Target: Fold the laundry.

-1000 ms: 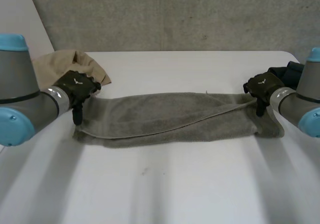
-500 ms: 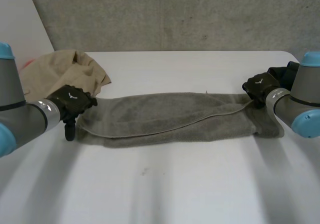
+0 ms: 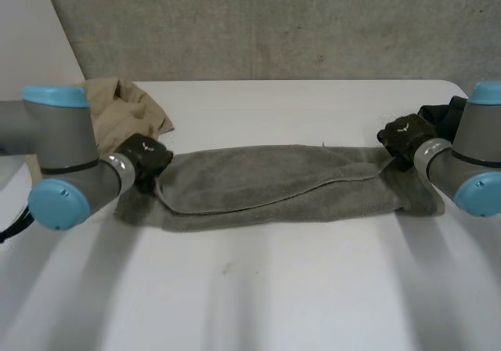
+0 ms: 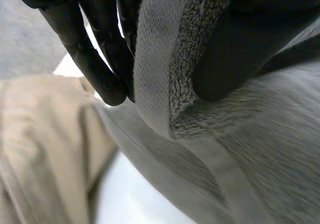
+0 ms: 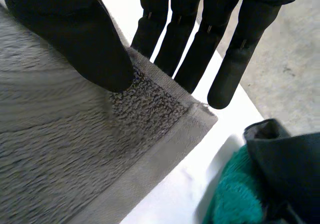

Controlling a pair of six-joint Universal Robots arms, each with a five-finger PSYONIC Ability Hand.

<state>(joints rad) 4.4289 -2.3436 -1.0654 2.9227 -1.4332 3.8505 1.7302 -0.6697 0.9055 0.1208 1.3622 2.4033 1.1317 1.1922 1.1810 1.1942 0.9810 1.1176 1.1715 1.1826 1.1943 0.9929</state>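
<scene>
Head view: left hand (image 3: 145,155) and right hand (image 3: 403,135) each pinch a towel (image 3: 274,185) end; best lift both evenly, keeping it taut

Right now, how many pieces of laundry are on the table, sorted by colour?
Grey towel: 1
Tan cloth: 1
Teal cloth: 1
Dark cloth: 1
Total: 4
</scene>
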